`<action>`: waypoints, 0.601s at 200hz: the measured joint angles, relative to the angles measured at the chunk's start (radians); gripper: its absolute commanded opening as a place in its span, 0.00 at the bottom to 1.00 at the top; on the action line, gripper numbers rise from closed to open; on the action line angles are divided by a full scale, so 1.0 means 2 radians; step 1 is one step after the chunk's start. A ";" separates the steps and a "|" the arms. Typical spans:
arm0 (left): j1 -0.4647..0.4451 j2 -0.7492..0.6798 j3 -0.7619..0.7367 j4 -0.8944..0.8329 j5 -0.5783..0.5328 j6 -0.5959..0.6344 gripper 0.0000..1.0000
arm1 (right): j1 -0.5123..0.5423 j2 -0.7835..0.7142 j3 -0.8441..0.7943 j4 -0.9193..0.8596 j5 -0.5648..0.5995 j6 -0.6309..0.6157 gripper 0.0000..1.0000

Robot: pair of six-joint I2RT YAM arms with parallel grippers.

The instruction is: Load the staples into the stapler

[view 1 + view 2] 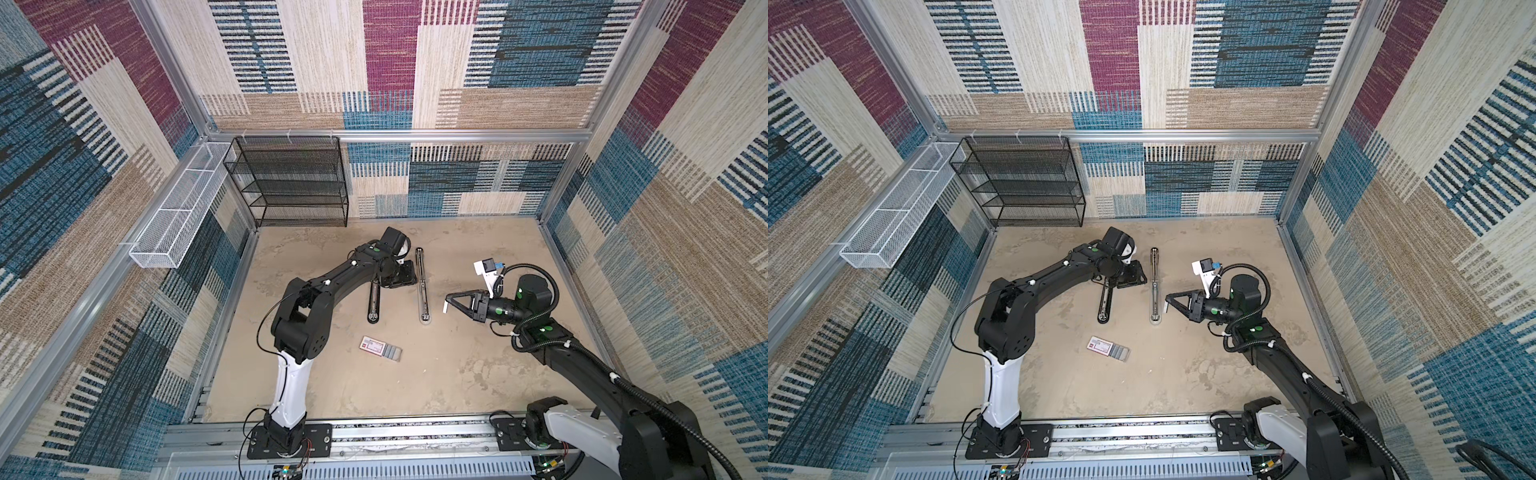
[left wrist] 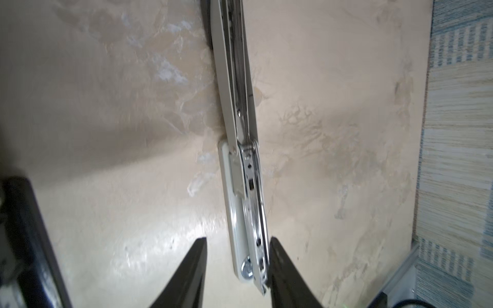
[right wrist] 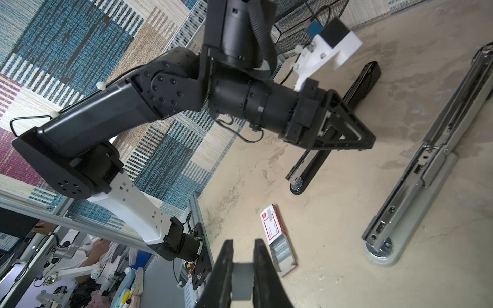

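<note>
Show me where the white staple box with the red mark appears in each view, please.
Both top views: staple box on the table, below centre.
Left wrist: not in it.
Right wrist: staple box near the bottom edge, centre.
Shared landmark: the opened grey stapler, in all four.

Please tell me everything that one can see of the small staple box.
The box is small, flat, white cardboard with a red mark at one end. Its tray looks slid partly out, showing grey metallic staples in rows. It lies flat and slanted, towards the front of the beige table. Only the table touches it.
</note>
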 measured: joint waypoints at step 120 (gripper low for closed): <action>-0.030 0.029 -0.062 0.050 0.082 -0.042 0.42 | -0.001 0.033 0.014 -0.019 0.041 -0.019 0.18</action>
